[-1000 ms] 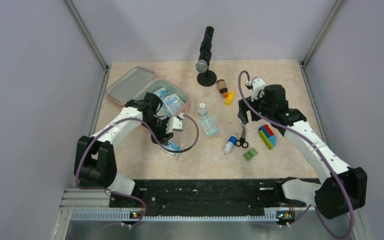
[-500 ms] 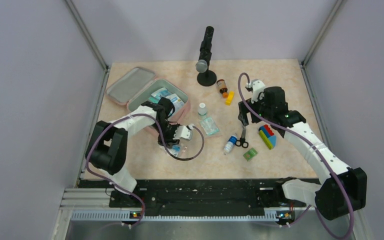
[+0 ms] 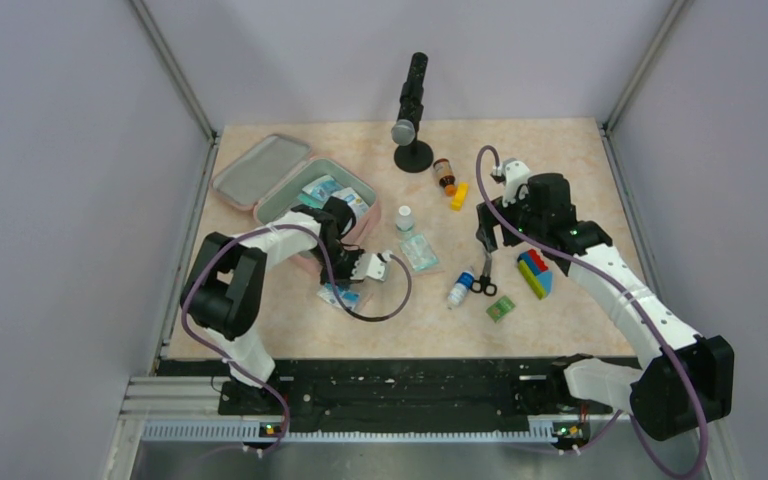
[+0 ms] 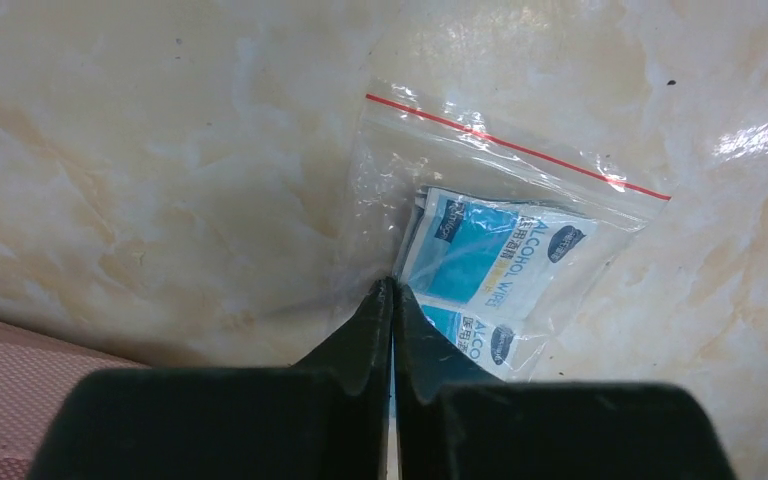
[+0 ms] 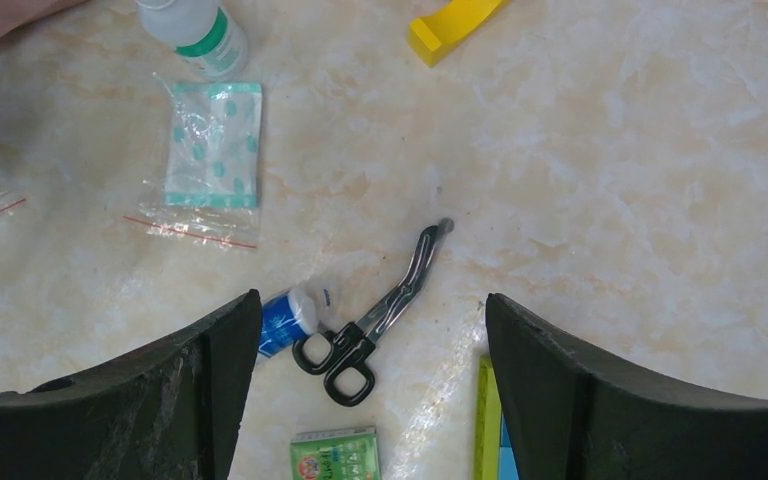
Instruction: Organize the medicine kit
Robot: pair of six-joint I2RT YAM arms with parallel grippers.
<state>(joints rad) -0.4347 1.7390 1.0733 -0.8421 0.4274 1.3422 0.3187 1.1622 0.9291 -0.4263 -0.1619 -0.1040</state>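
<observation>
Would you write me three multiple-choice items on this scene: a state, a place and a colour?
1. The medicine kit is: A zipped shut; B open, lid laid back; C upside down.
2. The scissors lie: A inside the kit; B on its lid; C on the table beside a small blue-and-white bottle.
3. The seal line on the bag of alcohol wipes is: A red; B green; C black.
Answers: 1 B, its grey lining shows; 2 C, per the right wrist view; 3 A, a red stripe crosses its mouth.
</observation>
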